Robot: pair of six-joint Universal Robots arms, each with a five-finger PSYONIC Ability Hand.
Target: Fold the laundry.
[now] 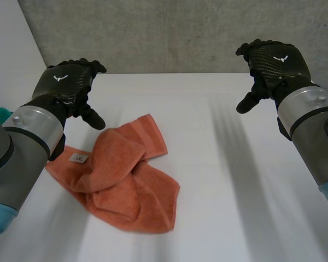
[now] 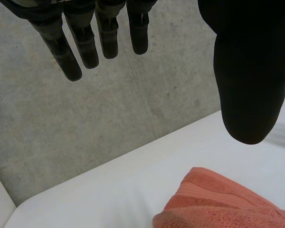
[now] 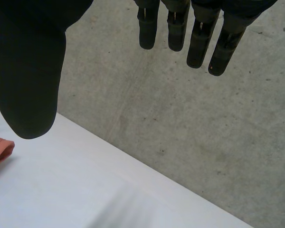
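Tabletop [image 1: 235, 180] towel [image 1: 126, 180] beside left robot hand [image 1: 65, 83]

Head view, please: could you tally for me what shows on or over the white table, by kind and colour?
Orange towel: 1, crumpled
Black robot hands: 2, left hand and right hand, both with fingers open and holding nothing
Teal item beside the left arm, too little showing to name: 1
Total: 4

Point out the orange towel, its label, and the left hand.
orange towel [image 1: 123, 185], head view, on its crumpled middle.
label [image 1: 78, 158], head view, middle of the white tag.
left hand [image 1: 63, 82], head view, back of the hand.
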